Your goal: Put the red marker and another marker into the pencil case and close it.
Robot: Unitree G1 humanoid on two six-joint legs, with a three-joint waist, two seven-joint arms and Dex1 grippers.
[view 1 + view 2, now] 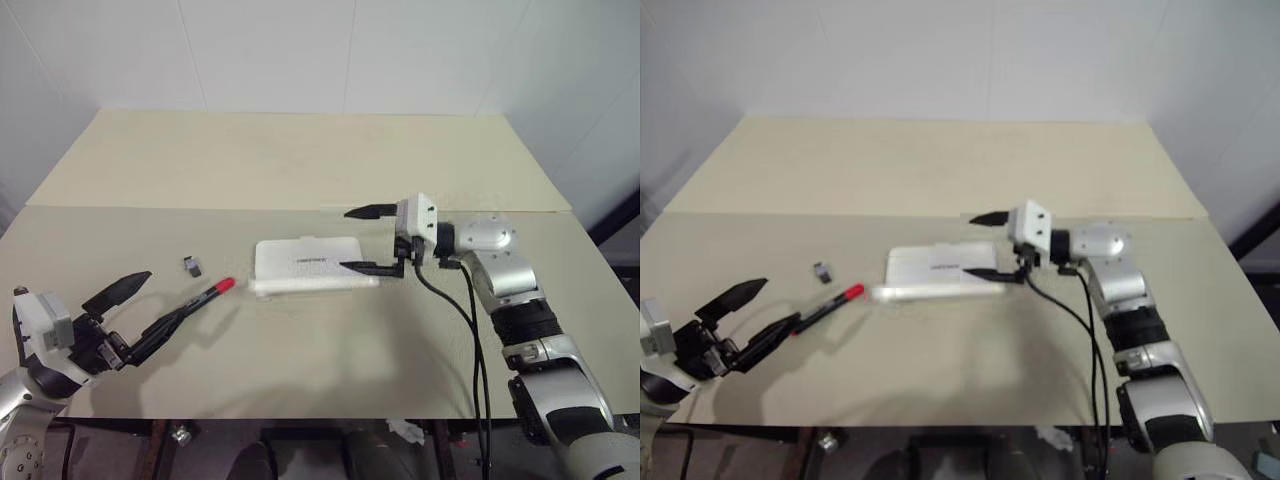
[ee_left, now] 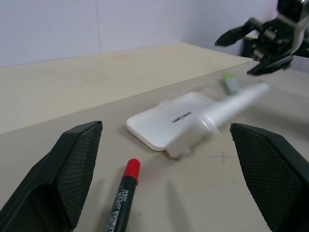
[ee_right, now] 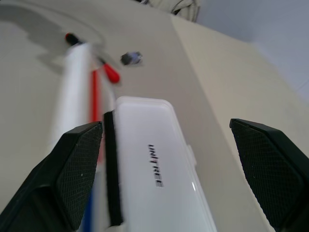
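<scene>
**Both claws spread wide, case lying open on the table**

Head views: Left claw [image 1: 125,312] low at the near left corner of the table [image 1: 300,160], forearm angled in toward the centre, both black fingers splayed apart and gripping nothing. Red marker [image 1: 205,296] flat on the table just past the lower fingertip, red cap toward the pencil case [image 1: 305,262]; contact with the finger impossible to judge. Small dark grey block [image 1: 192,266] just beyond the marker. Right claw [image 1: 365,240] raised at the case's right end, wrist bent so the fingers point left, spread one above the other and empty. White case mid-table, lid open. Pale beige tabletop with a seam across it, white walls behind.

Left wrist view: Two wide-set fingers [image 2: 72,179] framing the red marker and the open case beyond. Another marker [image 2: 231,83], green-ended, on the table past the case, near the right claw [image 2: 258,43].

Right wrist view: Fingers [image 3: 72,169] far apart above the lid with its black UNITREE lettering, a red-and-blue line alongside; red cap and grey block farther off.
</scene>
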